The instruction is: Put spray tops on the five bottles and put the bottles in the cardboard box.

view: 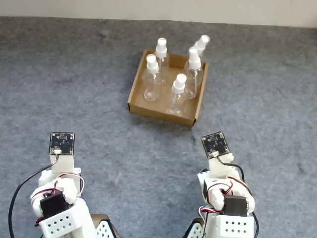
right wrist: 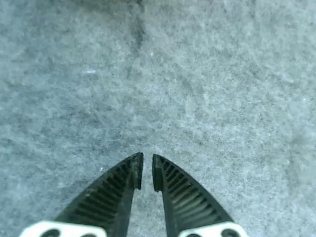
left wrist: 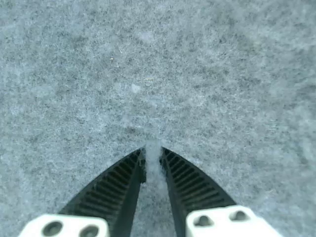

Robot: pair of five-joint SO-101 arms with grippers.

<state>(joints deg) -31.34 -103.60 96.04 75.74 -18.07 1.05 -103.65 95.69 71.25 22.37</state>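
Observation:
A shallow cardboard box [view: 159, 113] sits on the grey felt at the middle back. Several clear bottles [view: 152, 83] with white spray tops [view: 180, 80] stand inside it. The one at the back right corner [view: 200, 44] leans outward. Both arms are drawn back at the near edge, well short of the box: the left arm [view: 61, 148] at the left, the right arm [view: 216, 147] at the right. My left gripper [left wrist: 153, 151] is shut over bare felt with nothing in it. My right gripper [right wrist: 147, 158] is shut too, also over bare felt.
Grey felt [view: 74, 84] covers the whole table, with open room to the left and right of the box and between the box and the arms. A pale wall [view: 158, 7] runs along the far edge.

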